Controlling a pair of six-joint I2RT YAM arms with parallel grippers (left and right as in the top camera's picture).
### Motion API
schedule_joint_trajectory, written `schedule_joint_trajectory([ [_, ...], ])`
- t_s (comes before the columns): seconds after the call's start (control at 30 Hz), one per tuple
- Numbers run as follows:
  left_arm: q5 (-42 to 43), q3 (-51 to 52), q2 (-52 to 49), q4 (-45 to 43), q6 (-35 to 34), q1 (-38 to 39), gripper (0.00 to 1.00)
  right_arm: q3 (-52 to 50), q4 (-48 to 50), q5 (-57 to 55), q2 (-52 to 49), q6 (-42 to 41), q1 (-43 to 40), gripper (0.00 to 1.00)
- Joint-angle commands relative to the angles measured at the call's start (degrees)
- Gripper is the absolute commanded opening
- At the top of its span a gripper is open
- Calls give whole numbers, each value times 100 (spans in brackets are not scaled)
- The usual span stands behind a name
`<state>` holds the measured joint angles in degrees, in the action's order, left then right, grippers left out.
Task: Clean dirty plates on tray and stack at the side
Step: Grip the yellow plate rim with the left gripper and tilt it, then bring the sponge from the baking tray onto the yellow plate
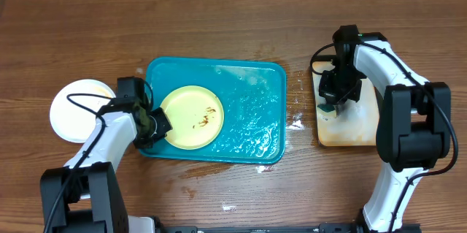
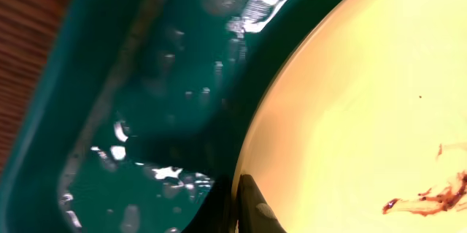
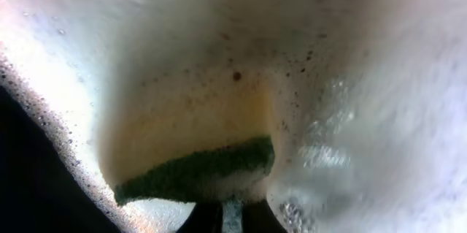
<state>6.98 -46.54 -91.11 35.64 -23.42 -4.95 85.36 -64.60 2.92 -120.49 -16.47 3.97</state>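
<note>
The yellow plate (image 1: 191, 117), its face marked with brown smears, lies in the left half of the wet teal tray (image 1: 255, 116). The left end effector (image 1: 155, 126) is clamped on the plate's near-left rim, apparently to steady it for wiping. The right end effector (image 1: 327, 104) is closed on a yellow-and-green sponge (image 3: 197, 166), which is dipped into the foamy small tray (image 1: 350, 127), probably to load suds. A white plate (image 1: 76, 110) rests on the desk (image 1: 219, 28) left of the tray, marking the stacking place.

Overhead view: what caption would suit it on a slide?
Left gripper grips the smeared yellow plate in the teal tray; right gripper holds a sponge.
</note>
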Motion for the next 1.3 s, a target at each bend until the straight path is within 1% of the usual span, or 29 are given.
schedule_joint_trajectory([
  [0.0,-125,-57,-72,-94,153,184,4,94,109,-481,-33,42,39,4],
  [0.17,-260,-74,-72,-188,-7,273,4,103,155,-614,28,-26,24,4],
  [0.3,-494,-87,-72,-188,-103,273,4,90,166,-1169,26,-527,-59,4],
  [0.43,-511,-87,-72,-188,-103,273,4,85,282,-1252,26,-614,-166,4],
  [0.5,-457,-87,-72,-227,-103,275,4,85,317,-1117,26,-564,-190,4],
  [0.6,-249,-87,-72,-297,-81,275,4,87,345,-339,28,186,-190,4],
  [0.63,-184,-92,-72,-326,-83,275,4,87,323,-101,39,308,-173,4],
  [0.77,-92,-166,-72,-321,-79,273,4,92,280,90,127,323,-96,4],
  [0.9,-94,-295,-72,-229,-37,275,4,142,227,85,433,240,-66,4],
  [1.1,-94,-326,-72,-127,-35,275,4,404,-76,-197,1056,-197,-136,4],
  [1.2,-44,-326,-72,-118,42,275,4,459,-177,-175,1255,-149,-164,4],
  [1.27,37,-326,-72,-142,109,275,4,463,-221,127,1314,153,-164,4],
])
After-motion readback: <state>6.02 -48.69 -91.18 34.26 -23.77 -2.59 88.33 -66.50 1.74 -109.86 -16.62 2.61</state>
